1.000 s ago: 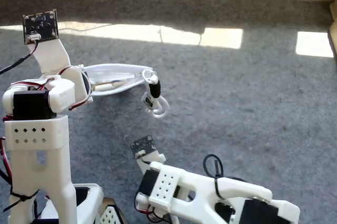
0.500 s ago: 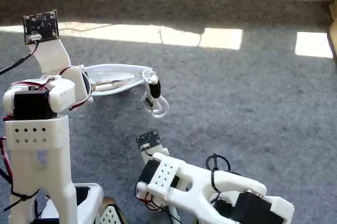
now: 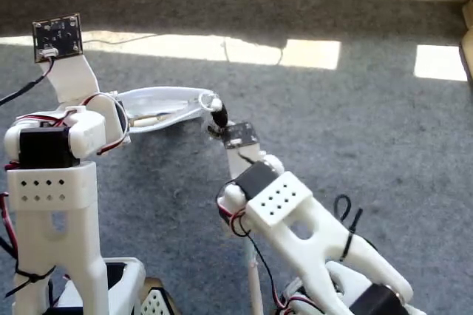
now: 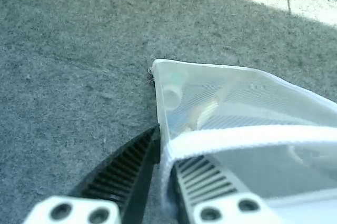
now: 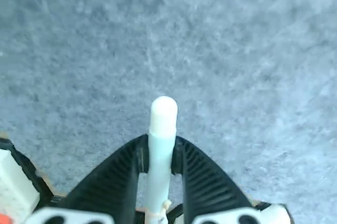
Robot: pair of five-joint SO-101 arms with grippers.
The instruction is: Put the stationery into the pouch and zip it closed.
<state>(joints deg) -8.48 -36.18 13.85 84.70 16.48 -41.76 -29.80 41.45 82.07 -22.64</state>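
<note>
Grey carpet (image 3: 369, 130) covers the work surface, with sun patches at the far edge. The left arm (image 3: 52, 182) stands upright at the near side of the high view. The right arm (image 3: 295, 219) stretches diagonally from the near edge toward the pouch's far end.

The clear pouch (image 3: 166, 104) lies just past the left arm's wrist. Pale items show through its wall (image 4: 247, 113), too blurred to name.

Since a second ago the right arm has swung up from a low folded pose to the dark piece (image 3: 219, 115) at the pouch's end. It now covers the white loop that lay there. The pouch and left arm are unchanged.

The left gripper (image 4: 164, 150) is clamped on the pouch's white edge band. The right gripper (image 5: 158, 145) is closed around a white stick (image 5: 162, 116), whose rounded tip pokes out past the jaws over carpet.
</note>
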